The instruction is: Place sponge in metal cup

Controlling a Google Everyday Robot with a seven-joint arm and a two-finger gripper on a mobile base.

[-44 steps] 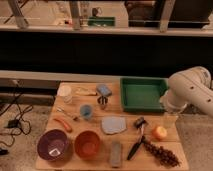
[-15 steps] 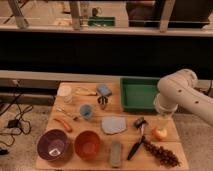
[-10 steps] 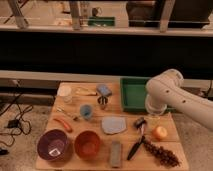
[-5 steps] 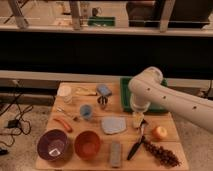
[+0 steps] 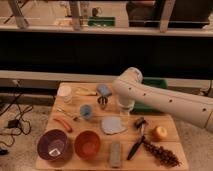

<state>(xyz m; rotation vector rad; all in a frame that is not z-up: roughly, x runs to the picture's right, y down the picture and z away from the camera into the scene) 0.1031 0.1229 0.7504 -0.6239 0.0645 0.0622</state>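
Fingers [image 5: 123, 118] by grey slab [image 5: 112, 126], near metal cup [image 5: 102, 101]

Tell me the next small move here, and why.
Probably shift the gripper leftward in the picture and away from the camera, to above the sponge. The gripper hangs near the flat grey slab, right of the metal cup, while the sponge lies untouched just behind that cup.
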